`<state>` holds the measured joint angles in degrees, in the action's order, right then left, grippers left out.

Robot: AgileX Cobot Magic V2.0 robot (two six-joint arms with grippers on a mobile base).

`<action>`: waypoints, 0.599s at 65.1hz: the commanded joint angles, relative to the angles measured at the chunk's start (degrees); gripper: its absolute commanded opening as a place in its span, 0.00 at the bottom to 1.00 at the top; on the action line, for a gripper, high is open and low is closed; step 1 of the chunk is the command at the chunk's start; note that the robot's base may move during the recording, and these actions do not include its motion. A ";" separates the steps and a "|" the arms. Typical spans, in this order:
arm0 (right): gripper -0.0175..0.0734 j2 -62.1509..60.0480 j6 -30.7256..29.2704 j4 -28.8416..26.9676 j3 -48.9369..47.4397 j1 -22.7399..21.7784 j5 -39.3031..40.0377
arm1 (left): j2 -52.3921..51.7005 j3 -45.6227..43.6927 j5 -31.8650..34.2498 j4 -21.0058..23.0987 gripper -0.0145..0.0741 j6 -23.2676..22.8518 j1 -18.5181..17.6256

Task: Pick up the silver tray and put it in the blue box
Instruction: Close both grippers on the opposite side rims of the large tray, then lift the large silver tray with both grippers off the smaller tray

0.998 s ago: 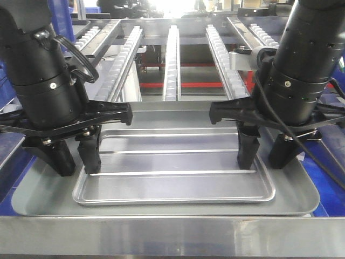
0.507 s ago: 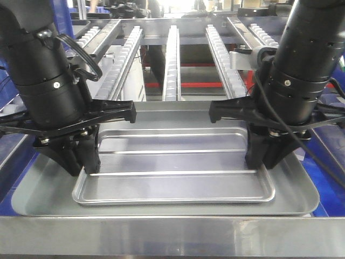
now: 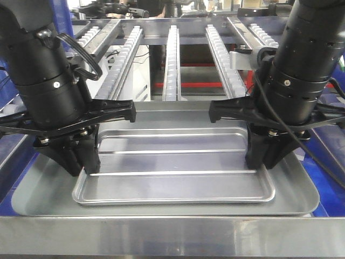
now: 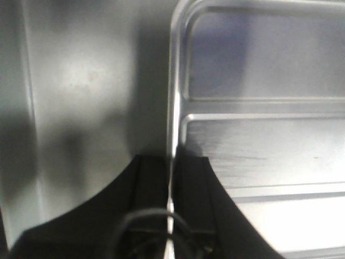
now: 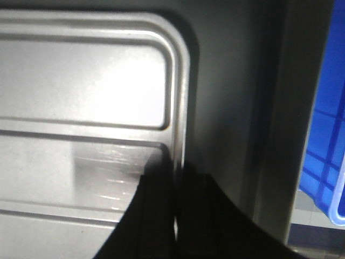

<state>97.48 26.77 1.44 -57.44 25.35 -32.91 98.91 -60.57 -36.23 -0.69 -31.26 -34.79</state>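
The silver tray [image 3: 172, 172] lies flat inside a larger dull grey tray [image 3: 38, 194], its two long ridges running left to right. My left gripper [image 3: 80, 164] is shut on the silver tray's left rim [image 4: 173, 108], one finger inside and one outside. My right gripper [image 3: 264, 159] is shut on its right rim [image 5: 180, 81] the same way. A strip of the blue box [image 5: 323, 162] shows at the right edge of the right wrist view, beyond and below the grey tray's edge.
Roller conveyor rails [image 3: 171, 59] run away behind the trays. A metal table lip [image 3: 172, 234] crosses the front. Blue crate parts show at the far right [image 3: 337, 156] and upper left [image 3: 62, 21].
One second ago both grippers were open, straddling the tray's rims. They closed on the rims by half a second ago. Nothing has moved since.
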 commanded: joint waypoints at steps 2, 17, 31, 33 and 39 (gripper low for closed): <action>0.27 -1.56 -0.56 0.32 -1.22 -0.06 0.51 | -1.72 -1.19 1.12 0.23 0.15 -0.68 -0.40; 0.27 -1.61 -0.40 -0.08 -1.44 -0.06 0.59 | -1.72 -1.19 4.00 -0.74 0.15 -0.68 -0.40; 0.27 -6.16 5.90 1.20 -2.83 -0.06 -4.25 | -4.35 -1.19 0.84 -0.97 0.15 -0.68 -0.40; 0.27 -6.96 7.10 1.60 -2.89 -0.06 -4.90 | -4.98 -1.19 0.84 -0.97 0.15 -1.43 -0.40; 0.27 -9.45 8.85 2.67 -3.01 0.00 -6.81 | -7.49 -1.19 0.20 -1.63 0.15 -4.59 -0.50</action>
<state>92.95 33.49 1.63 -58.57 25.35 -38.67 96.41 -60.57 -35.85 -1.13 -32.82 -34.92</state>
